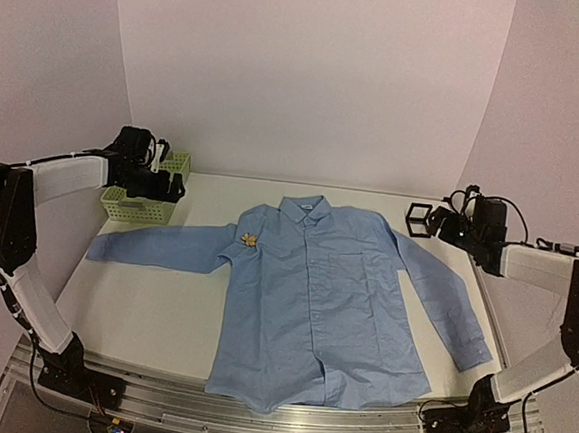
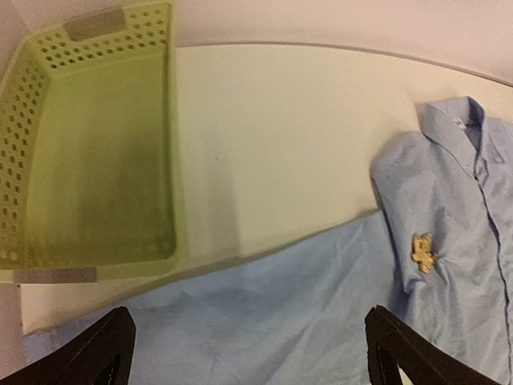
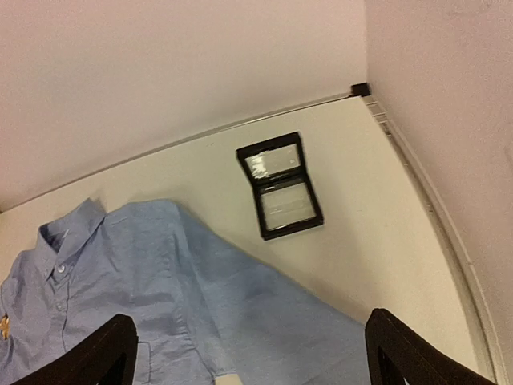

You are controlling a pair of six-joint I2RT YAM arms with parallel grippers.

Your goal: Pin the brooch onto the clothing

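The light blue shirt (image 1: 318, 299) lies flat on the table, sleeves spread. The small golden brooch (image 1: 251, 240) sits on its chest near the left shoulder; it also shows in the left wrist view (image 2: 422, 253). My left gripper (image 1: 164, 185) hovers at the back left above the green basket and the left sleeve (image 2: 264, 313), open and empty. My right gripper (image 1: 437, 224) hovers at the back right above the right sleeve (image 3: 280, 321), open and empty. Both grippers are well away from the brooch.
A pale green perforated basket (image 2: 88, 144) stands at the back left corner (image 1: 120, 203). A small black open box frame (image 3: 280, 186) lies at the back right (image 1: 419, 219). White walls close in the table at the back and sides.
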